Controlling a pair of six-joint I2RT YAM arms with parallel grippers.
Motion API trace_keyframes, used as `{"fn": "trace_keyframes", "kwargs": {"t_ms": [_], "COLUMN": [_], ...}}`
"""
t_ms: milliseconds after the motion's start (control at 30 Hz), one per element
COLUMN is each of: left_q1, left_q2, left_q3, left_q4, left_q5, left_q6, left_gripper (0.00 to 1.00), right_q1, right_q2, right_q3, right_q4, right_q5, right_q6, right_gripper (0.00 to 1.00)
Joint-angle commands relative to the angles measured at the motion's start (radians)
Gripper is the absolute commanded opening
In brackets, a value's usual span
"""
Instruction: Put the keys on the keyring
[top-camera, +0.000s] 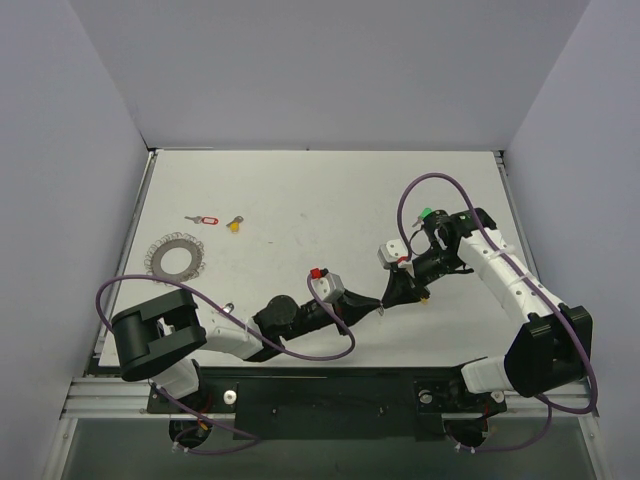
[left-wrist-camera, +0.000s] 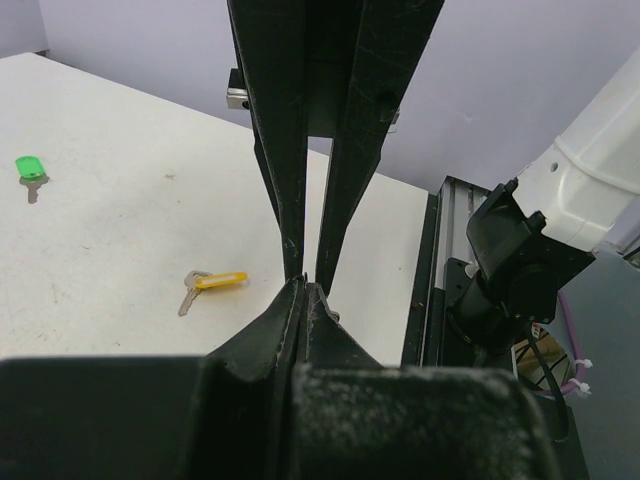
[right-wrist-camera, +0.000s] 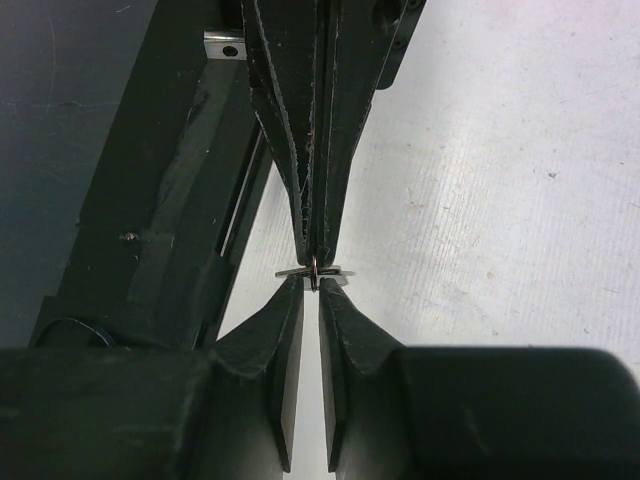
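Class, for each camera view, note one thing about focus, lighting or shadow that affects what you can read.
Top external: even, soft light, faint shadows, keyring small but sharp. Left wrist: left fingers close up, blurred; yellow key crisp. Right wrist: right fingers blurred; table texture sharp.

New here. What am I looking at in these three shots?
Two robot arms, left and right, are bolted at the near edge of a white table, each ending in a two-finger hand. The overhead picture comes from a fixed camera above and behind them; the other two from cameras on each wrist, looking along its own fingers. On the table lie a large silvery coiled-wire keyring, a red-tagged key, a yellow-headed key, a green-tagged key and a yellow-tagged key. The left hand and right hand meet tip to tip. The left is shut; the right's fingers show a narrow gap. A small thin metal piece sits at the tips; the left hand grips it.
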Motion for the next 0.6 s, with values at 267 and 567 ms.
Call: {"fn": "trace_keyframes", "kwargs": {"t_ms": [267,567], "left_q1": [-0.006,-0.006], "left_q2": [0.007,0.002], "left_q3": [0.034,0.017], "left_q4": [0.312,0.315], "left_q5": [-0.012,-0.029], "left_q6": [-0.005,0.003], "left_gripper": [0.00,0.00], "right_q1": [0.030,0.038], "right_q2": [0.016,0.016], "right_q3": [0.012,0.020], "right_q4": [-0.055,-0.076], "right_q5": [-0.058,-0.035], "right_q6": [-0.021,-0.015], "right_gripper": [0.03,0.00]}}
